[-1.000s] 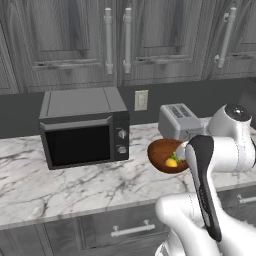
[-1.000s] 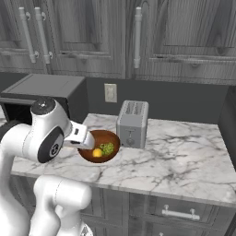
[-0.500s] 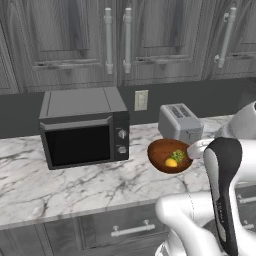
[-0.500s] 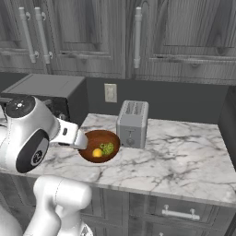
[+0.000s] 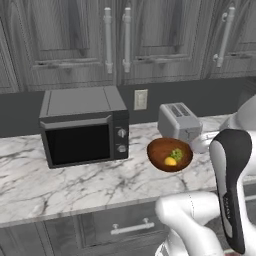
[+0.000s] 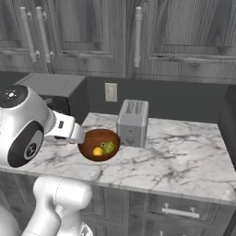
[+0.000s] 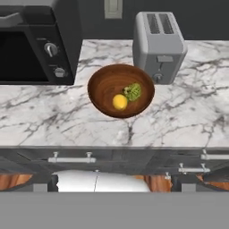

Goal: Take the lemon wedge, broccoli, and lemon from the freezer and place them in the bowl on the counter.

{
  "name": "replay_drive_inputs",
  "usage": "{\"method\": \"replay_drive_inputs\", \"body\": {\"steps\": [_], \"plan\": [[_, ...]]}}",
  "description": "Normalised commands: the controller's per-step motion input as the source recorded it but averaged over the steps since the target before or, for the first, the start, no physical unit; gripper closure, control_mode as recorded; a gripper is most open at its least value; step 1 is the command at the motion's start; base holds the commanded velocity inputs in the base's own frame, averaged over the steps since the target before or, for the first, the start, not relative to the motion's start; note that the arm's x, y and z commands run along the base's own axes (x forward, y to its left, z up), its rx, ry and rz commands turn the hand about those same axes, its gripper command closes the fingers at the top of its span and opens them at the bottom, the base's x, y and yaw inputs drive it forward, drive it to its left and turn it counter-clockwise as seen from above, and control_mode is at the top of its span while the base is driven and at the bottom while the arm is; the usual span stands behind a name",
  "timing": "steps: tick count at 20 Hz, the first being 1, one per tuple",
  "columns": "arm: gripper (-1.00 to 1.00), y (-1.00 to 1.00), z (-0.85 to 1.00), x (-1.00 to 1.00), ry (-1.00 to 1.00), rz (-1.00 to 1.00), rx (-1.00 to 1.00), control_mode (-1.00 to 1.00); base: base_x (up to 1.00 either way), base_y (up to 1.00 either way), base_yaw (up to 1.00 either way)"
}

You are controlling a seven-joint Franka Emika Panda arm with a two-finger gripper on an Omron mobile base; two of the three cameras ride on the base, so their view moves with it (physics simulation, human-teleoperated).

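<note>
Lemon (image 7: 119, 102) + broccoli (image 7: 133, 92) in bowl (image 7: 103, 85)

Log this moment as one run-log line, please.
bowl: on counter beside toaster | inside: lemon, broccoli | lemon wedge: cannot tell

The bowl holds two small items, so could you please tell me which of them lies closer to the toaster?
The broccoli, the leafy green clump, lies on the side of the bowl toward the toaster; the yellow lemon sits beside it, farther away.
</note>
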Motion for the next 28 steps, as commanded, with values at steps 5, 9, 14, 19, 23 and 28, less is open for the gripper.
{"method": "replay_drive_inputs", "body": {"steps": [5,9,14,19,23,28], "plan": [[-1.00,0.00,0.00,0.00,0.00,0.00,0.00,1.00,-1.00,0.42,0.10],[-1.00,0.00,0.00,0.00,0.00,0.00,0.00,1.00,-0.34,0.86,0.74],[-1.00,0.00,0.00,0.00,0.00,0.00,0.00,1.00,-0.15,0.44,0.95],[-1.00,0.00,0.00,0.00,0.00,0.00,0.00,1.00,-0.06,0.26,0.98],[-1.00,0.00,0.00,0.00,0.00,0.00,0.00,1.00,0.00,0.07,0.93],[-1.00,0.00,0.00,0.00,0.00,0.00,0.00,1.00,0.12,0.00,0.94]]}}
